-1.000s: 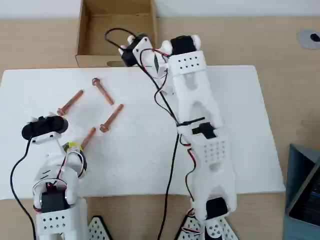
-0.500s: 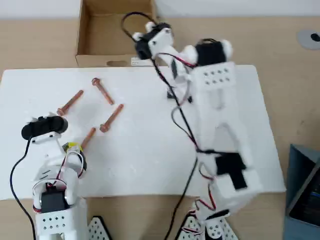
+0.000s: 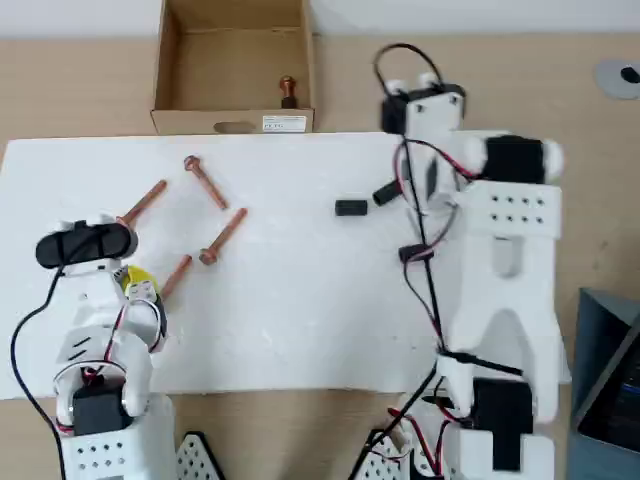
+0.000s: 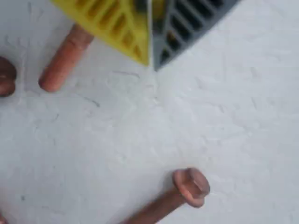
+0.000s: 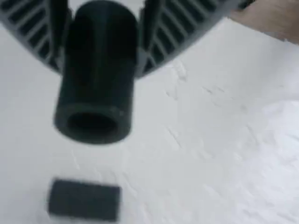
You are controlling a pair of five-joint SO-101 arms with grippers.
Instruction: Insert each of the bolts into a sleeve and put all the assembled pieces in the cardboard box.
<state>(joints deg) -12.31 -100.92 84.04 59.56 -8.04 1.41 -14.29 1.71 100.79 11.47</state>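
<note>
Bolts of copper-coloured metal (image 3: pixel 222 237), four in a loose cluster, lie on the white foam sheet (image 3: pixel 300 320) covering the tabletop (image 3: pixel 560 90), ahead of the left arm, and a fifth bolt (image 3: pixel 288 90) sits inside the open brown cardboard box (image 3: pixel 170 60) at the sheet's far edge. The left arm's fingers (image 4: pixel 117 28), one yellow and one grey, are pressed together on nothing, just beside the nearest bolt's shaft. The right arm's fingers (image 5: pixel 173 32) pinch a black cylindrical sleeve (image 5: pixel 96 88) above the sheet, near a second black sleeve (image 5: pixel 84 199) lying on its side.
</note>
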